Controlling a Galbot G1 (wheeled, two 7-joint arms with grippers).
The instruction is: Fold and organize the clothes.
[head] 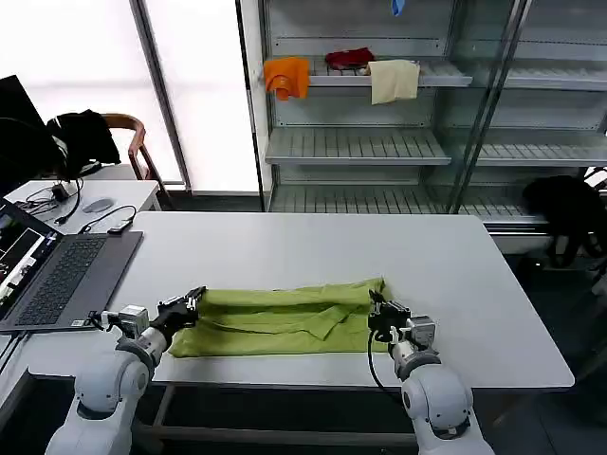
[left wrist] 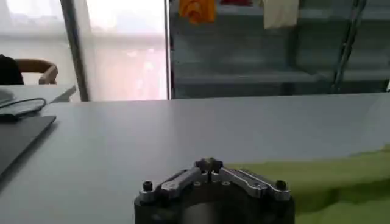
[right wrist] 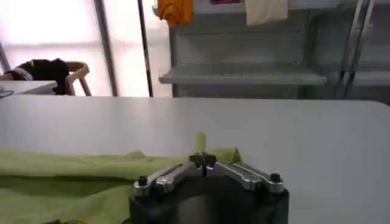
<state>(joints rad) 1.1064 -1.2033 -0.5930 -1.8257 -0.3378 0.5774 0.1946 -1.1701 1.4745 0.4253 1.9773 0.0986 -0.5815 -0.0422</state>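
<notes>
T-shirt (head: 285, 322), folded strip: both ends pinched by left gripper (head: 194, 301) and right gripper (head: 377, 308); uneven lifting risks unfolding.

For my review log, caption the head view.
Left gripper and right gripper each pinch an end of the folded green T-shirt on the white table.
</notes>
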